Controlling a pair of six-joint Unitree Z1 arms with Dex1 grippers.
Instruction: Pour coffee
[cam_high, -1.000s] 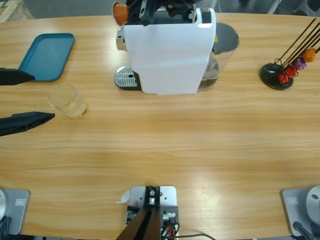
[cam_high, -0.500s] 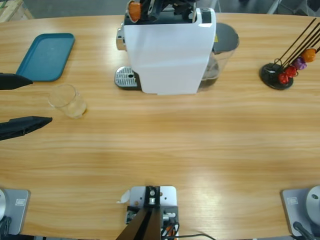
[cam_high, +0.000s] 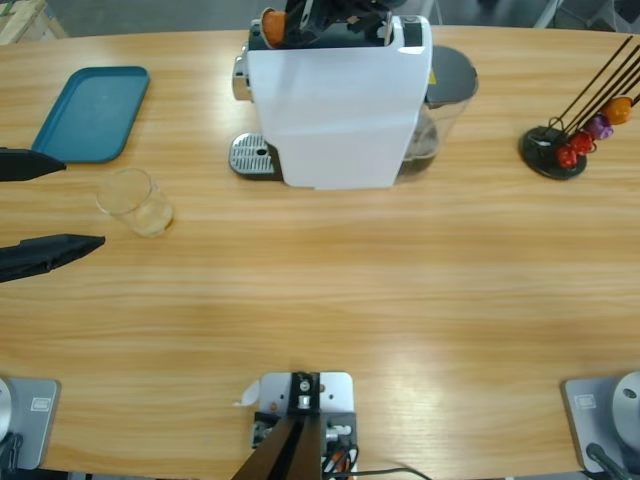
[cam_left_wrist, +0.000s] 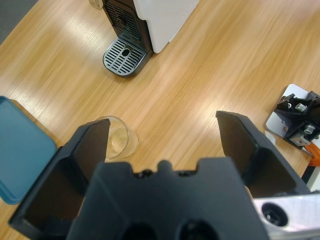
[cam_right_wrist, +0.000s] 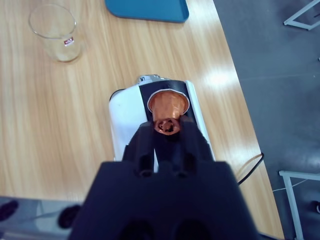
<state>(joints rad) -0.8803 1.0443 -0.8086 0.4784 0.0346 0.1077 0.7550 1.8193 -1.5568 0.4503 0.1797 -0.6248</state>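
While your right gripper (cam_right_wrist: 169, 126) pinches an orange capsule (cam_right_wrist: 168, 107) above the top of the white coffee machine (cam_high: 338, 105), your left gripper (cam_high: 45, 204) waits with jaws spread wide beside the clear glass (cam_high: 134, 201), near the teal tray (cam_high: 92, 112). You can see no coffee in that glass.
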